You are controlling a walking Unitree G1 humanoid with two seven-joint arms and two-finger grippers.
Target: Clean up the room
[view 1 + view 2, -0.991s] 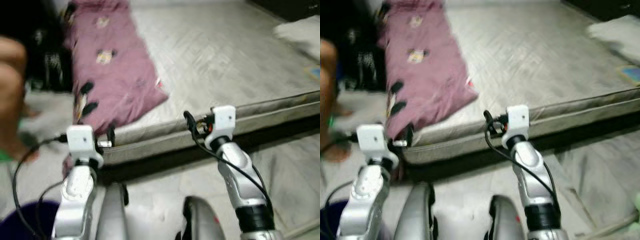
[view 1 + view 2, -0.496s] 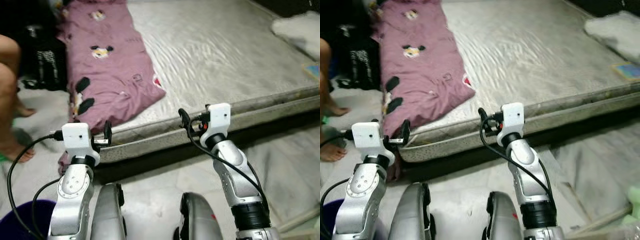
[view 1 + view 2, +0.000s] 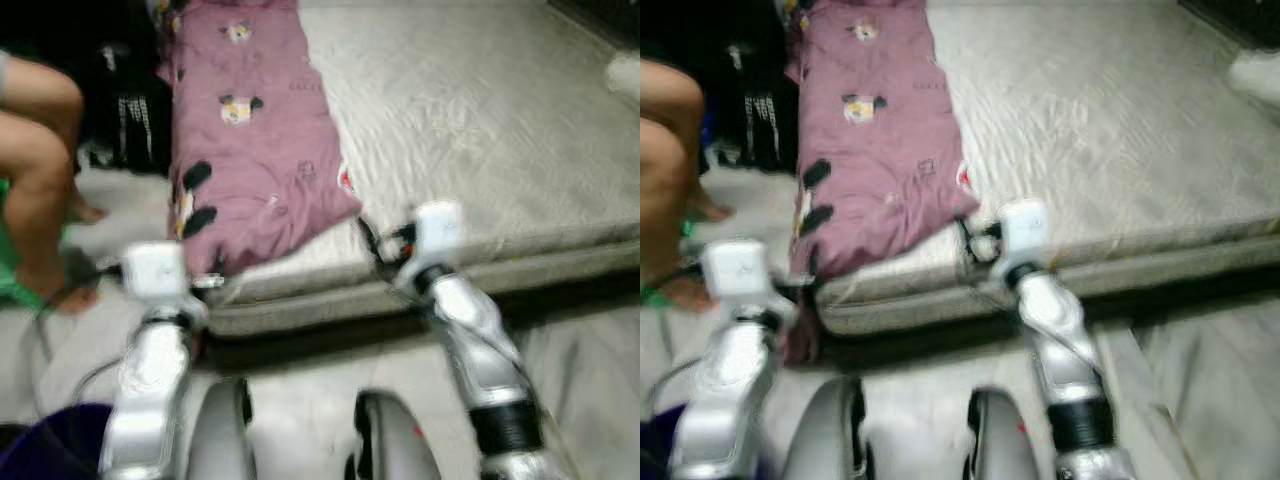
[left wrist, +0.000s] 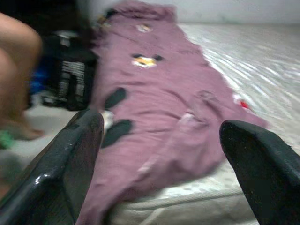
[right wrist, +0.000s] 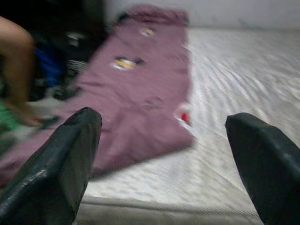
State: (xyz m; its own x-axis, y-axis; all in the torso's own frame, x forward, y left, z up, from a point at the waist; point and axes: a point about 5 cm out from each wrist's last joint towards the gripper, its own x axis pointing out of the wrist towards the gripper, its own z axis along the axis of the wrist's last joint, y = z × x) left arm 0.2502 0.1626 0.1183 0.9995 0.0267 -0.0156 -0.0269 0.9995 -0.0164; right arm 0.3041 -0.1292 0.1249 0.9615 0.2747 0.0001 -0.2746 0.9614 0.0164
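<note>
Left hand and right hand, fingers spread wide, empty, face the purple blanket.

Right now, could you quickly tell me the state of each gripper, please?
Left gripper: open, holding nothing, pointed at the purple blanket.
Right gripper: open, holding nothing, in front of the mattress edge.
</note>
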